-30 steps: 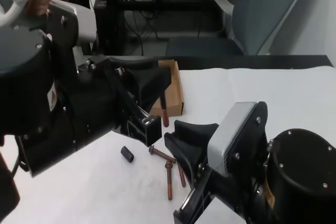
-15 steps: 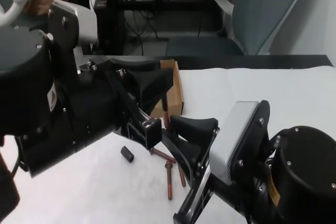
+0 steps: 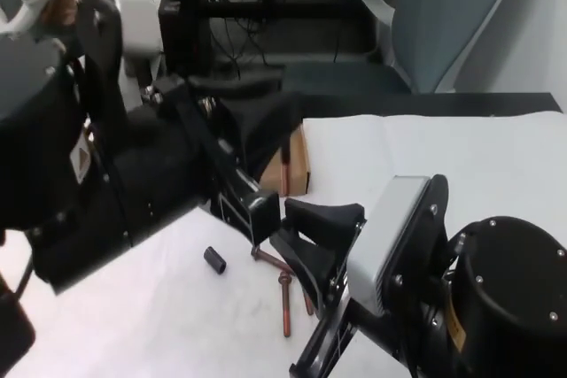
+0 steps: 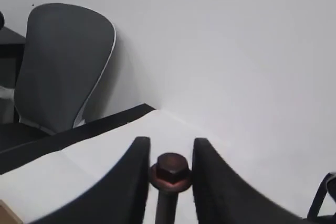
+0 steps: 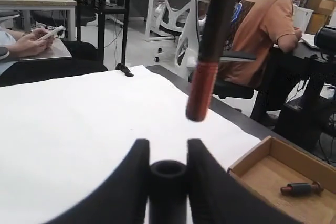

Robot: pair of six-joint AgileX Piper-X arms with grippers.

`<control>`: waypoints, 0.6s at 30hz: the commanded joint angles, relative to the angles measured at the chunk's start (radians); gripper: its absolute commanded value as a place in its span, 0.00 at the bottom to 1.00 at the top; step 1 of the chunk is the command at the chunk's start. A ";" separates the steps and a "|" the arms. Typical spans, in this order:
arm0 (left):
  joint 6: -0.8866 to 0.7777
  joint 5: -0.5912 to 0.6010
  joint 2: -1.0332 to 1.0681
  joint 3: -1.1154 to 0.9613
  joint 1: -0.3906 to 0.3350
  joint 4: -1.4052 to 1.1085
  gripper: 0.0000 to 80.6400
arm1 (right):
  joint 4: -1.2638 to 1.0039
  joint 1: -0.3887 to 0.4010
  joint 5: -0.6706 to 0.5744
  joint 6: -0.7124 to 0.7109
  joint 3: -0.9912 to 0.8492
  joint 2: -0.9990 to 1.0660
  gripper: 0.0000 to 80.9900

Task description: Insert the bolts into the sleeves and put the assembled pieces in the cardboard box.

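As the left arm has been raised and swung toward the right one over the last second, both are now brought together above the white-covered bench (image 3: 461,157). The cardboard box (image 5: 262,174) is seen to hold one assembled piece (image 5: 300,188) already. The left gripper (image 4: 170,141) is clamped on a bolt (image 5: 202,90) just under its head, shank hanging down. The bolt's tip is held above the sleeve (image 5: 168,170), apart from it and not yet over the bore. That sleeve is pinched upright in the right gripper (image 5: 168,145). Alignment is judged close, with insertion not begun. Loose bolts (image 3: 285,303) and a spare sleeve (image 3: 214,260) are left on the cloth.
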 commanded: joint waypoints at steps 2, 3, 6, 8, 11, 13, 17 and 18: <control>-0.017 0.003 -0.005 -0.004 -0.006 -0.001 0.02 | -0.016 0.001 0.034 -0.010 -0.004 -0.001 0.01; -0.018 0.003 -0.005 -0.004 -0.006 0.010 0.02 | -0.016 0.001 0.034 -0.010 -0.004 -0.001 0.01; -0.017 0.003 -0.005 -0.004 -0.006 0.033 0.02 | -0.023 0.001 0.034 -0.010 -0.004 -0.001 0.01; -0.017 0.003 -0.005 -0.004 -0.006 0.033 0.02 | -0.042 0.001 0.034 -0.010 -0.004 -0.001 0.01; -0.017 0.003 -0.005 -0.004 -0.006 0.033 0.02 | -0.078 0.001 0.034 -0.010 -0.004 -0.001 0.01; -0.017 0.003 -0.005 -0.004 -0.006 0.033 0.02 | -0.083 0.001 0.034 -0.010 -0.004 -0.001 0.01; -0.017 0.001 -0.005 -0.004 -0.006 0.032 0.02 | -0.101 0.001 0.034 -0.010 -0.004 -0.001 0.01; -0.017 0.001 -0.005 -0.004 -0.006 0.032 0.02 | -0.110 0.001 0.034 -0.010 -0.004 -0.001 0.01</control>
